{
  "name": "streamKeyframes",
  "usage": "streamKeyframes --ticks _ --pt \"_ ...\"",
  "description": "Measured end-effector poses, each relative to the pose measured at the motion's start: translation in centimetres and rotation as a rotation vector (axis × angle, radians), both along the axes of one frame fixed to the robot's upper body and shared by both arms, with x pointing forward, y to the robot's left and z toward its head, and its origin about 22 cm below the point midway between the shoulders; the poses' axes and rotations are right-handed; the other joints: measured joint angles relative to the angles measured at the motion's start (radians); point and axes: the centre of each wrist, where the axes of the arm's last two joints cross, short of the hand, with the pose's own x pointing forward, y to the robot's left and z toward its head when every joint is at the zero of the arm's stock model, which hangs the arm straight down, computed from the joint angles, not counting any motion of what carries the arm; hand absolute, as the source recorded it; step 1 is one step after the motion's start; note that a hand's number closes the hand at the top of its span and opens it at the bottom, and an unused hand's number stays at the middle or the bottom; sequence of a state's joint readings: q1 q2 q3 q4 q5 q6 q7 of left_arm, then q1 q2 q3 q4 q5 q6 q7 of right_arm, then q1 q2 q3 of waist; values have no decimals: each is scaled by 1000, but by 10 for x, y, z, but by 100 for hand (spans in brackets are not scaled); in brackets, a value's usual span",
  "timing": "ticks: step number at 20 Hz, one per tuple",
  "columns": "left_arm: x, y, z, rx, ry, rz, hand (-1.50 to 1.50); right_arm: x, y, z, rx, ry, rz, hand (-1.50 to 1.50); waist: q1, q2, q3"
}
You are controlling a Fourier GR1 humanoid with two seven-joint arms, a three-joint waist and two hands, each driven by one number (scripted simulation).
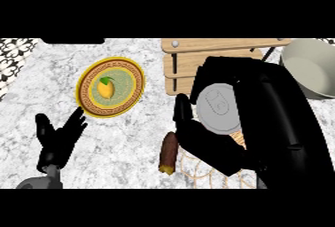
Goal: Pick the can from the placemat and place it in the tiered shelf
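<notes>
My right hand (216,146) is curled round a silver can (219,108), held up close to the view with its lid showing. The can hangs in front of the wooden tiered shelf (196,55) at the back, hiding part of it. Below the hand lies the pale patterned placemat (203,173), mostly hidden by my black right arm. My left hand (59,139) rests open at the lower left, fingers up.
A yellow-rimmed plate (127,88) with a lemon (106,88) lies at the left centre. A brown sweet potato (169,153) lies by the placemat's left edge. A grey bowl (314,66) stands at the right back.
</notes>
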State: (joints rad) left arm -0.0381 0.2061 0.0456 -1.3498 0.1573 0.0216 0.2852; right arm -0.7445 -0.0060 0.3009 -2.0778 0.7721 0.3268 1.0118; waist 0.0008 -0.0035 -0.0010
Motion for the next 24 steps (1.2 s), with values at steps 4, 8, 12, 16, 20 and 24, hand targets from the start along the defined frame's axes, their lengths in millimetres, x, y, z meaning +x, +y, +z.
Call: streamKeyframes --ticks 4,8,12,16,20,24 --pt "0 -2 -2 -2 1 -6 0 24 -8 29 29 -12 -37 150 2 1 0" --pt "0 -2 0 0 0 -6 0 46 -22 59 50 -27 -79 150 4 1 0" --pt "0 -1 2 -1 1 -8 0 75 -38 78 41 -13 -119 150 7 3 0" --pt "6 2 7 -6 -1 -10 0 102 -52 91 20 24 -124 150 8 4 1" --pt "3 -3 2 -7 -1 -15 0 127 -63 92 -15 62 -112 150 10 5 0" --pt "3 -1 3 -3 -1 -17 0 150 -65 80 -69 75 -104 150 13 6 0"
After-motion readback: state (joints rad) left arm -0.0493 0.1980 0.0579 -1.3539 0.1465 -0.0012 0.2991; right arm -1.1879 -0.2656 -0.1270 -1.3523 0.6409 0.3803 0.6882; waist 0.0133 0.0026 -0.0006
